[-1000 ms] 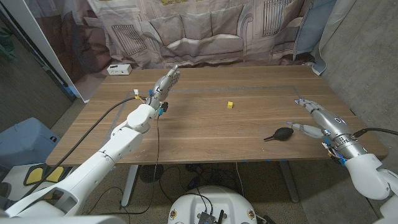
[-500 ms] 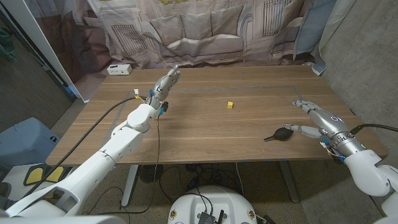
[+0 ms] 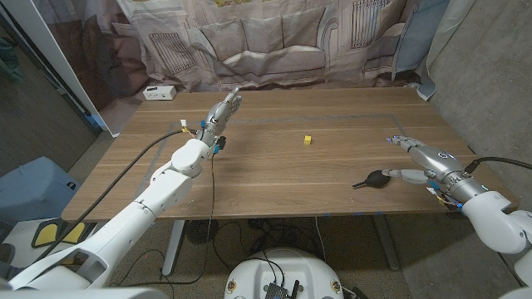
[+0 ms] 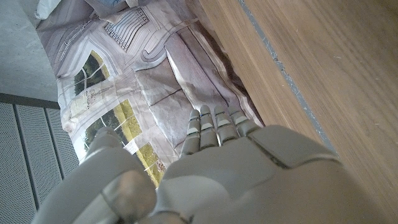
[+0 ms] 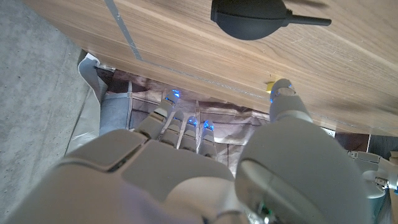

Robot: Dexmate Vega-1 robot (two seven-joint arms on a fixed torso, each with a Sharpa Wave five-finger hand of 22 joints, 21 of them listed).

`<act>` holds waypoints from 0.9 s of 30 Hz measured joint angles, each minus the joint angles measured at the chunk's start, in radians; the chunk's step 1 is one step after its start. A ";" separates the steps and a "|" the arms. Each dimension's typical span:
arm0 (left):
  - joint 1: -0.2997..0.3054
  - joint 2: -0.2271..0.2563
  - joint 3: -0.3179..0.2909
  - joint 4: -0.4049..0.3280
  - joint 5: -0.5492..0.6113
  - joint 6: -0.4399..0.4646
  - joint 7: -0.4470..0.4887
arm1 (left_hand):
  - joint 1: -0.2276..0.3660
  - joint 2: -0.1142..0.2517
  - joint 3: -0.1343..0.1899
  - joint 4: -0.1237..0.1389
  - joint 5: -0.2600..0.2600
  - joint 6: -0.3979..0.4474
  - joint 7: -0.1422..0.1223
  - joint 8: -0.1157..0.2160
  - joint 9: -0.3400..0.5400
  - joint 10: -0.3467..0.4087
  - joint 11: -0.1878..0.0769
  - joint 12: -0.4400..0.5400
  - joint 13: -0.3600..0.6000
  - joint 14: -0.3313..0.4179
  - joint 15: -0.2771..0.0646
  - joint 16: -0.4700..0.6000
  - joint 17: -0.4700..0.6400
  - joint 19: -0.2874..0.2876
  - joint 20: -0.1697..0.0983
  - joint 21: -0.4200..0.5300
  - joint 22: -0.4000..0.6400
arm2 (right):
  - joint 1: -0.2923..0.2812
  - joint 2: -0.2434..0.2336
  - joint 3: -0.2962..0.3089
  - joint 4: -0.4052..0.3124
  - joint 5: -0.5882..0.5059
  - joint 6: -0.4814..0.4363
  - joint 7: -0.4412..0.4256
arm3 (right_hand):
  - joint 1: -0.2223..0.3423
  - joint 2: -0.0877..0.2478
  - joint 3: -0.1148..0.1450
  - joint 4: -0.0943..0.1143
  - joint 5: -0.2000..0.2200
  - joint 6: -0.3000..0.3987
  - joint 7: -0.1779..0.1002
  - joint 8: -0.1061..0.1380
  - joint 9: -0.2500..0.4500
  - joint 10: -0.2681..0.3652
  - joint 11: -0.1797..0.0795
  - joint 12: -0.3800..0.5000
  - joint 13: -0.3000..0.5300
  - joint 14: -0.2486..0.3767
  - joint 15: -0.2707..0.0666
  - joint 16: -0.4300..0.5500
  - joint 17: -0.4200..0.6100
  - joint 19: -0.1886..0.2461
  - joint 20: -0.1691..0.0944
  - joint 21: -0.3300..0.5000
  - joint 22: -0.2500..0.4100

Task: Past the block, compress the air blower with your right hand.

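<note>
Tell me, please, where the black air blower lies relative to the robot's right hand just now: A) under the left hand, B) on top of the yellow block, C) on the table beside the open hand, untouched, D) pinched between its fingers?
C: the air blower lies on the table just beside the right hand, whose spread fingers hold nothing.

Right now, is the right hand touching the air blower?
Cannot tell. In the head view the right hand sits beside the air blower, its thumb reaching the bulb's edge, with neither contact nor gap plain. The right wrist view doesn't settle it.
</note>
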 measured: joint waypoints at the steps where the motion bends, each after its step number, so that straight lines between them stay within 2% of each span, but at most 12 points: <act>1: 0.000 -0.001 0.000 0.001 0.000 -0.001 0.000 | 0.000 0.000 0.000 0.000 0.000 0.000 0.000 0.000 0.000 0.000 0.000 0.000 0.000 0.000 0.000 0.000 0.000 0.000 0.000 0.000 0.000 | 0.000 -0.002 0.003 -0.004 -0.001 -0.002 0.012 | 0.012 0.001 0.000 0.000 0.000 0.000 0.000 0.000 0.000 0.000 0.000 0.000 0.000 0.001 -0.001 0.000 0.000 0.000 0.000 0.000 0.000; 10: -0.001 -0.006 0.003 0.007 0.000 -0.004 -0.001 | 0.000 0.000 0.003 -0.003 0.000 0.000 0.000 0.000 0.000 0.004 -0.004 0.000 0.000 0.000 0.000 0.000 0.000 0.000 0.000 0.000 0.000 | 0.004 -0.007 0.017 -0.016 -0.003 -0.005 0.074 | 0.051 0.007 0.019 -0.003 0.000 0.000 0.000 0.008 0.000 0.000 0.000 0.006 0.000 -0.011 -0.018 -0.004 0.000 0.006 -0.006 0.000 0.000; 16: -0.003 -0.006 0.006 0.007 0.000 -0.004 -0.001 | 0.000 0.000 0.003 -0.003 0.000 0.000 0.000 0.000 0.000 0.004 -0.004 0.000 0.000 0.000 0.000 0.000 0.000 0.000 0.000 0.000 0.000 | 0.010 -0.013 0.022 -0.017 0.005 -0.003 0.118 | 0.064 0.007 0.022 0.000 0.000 0.000 0.000 0.008 0.000 -0.003 0.018 0.006 0.000 -0.016 -0.012 -0.006 0.000 0.006 -0.006 -0.005 0.000; 23: -0.006 -0.006 0.008 0.007 0.002 -0.002 -0.003 | 0.000 0.000 0.003 -0.003 0.000 0.000 0.000 0.000 0.000 0.004 -0.004 0.000 0.000 0.004 -0.004 0.000 0.000 0.000 0.000 -0.005 0.000 | 0.018 -0.024 0.030 -0.020 0.013 0.003 0.167 | 0.087 0.008 0.030 0.000 0.000 0.000 0.000 0.008 0.000 -0.003 0.018 0.006 -0.005 -0.011 -0.018 -0.006 0.000 0.008 -0.008 -0.005 0.000; 27: -0.007 -0.007 0.010 0.007 0.002 -0.001 -0.004 | 0.000 0.000 0.002 -0.003 0.000 0.000 0.000 0.000 0.000 0.004 -0.004 0.000 0.000 0.004 -0.004 0.000 0.000 0.000 0.000 -0.005 0.000 | 0.022 -0.029 0.036 -0.025 0.017 0.003 0.197 | 0.095 0.006 0.030 0.000 0.000 0.000 0.000 0.008 0.000 -0.005 0.008 0.006 -0.005 -0.005 -0.023 -0.006 0.000 0.011 -0.011 -0.005 0.000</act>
